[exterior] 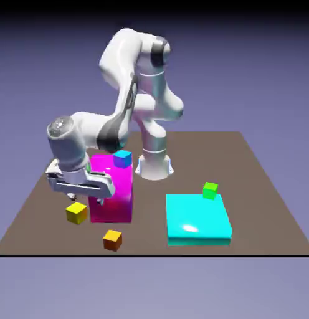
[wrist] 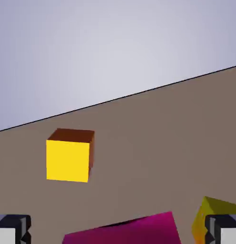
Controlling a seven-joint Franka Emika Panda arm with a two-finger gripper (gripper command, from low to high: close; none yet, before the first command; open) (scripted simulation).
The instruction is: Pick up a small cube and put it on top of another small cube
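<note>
Our coming move turns on a sideways offset: in the exterior view the small plain yellow cube (exterior: 76,214) lies on the brown table (exterior: 154,243) at about seven o'clock from the white two-finger gripper (exterior: 86,199); the fingers stand wide open above the table, with nothing between them. In the hand view that cube sits near three o'clock from the midpoint between the tips, partly hidden by the right-hand grey fingertip (wrist: 223,229); we should centre over it and match its faces before lowering (a cube gives us no long axis to favour).

Only the exterior view shows the small blue cube with a lighter cyan-blue top (exterior: 123,159), our stacking place, at about one o'clock from the large magenta block's (exterior: 111,196) middle; it seems to rest on that block, though the angle leaves some doubt; the hand view gives us the small orange cube (wrist: 67,160) instead, large, at ten o'clock from the fingers' midpoint.
</note>
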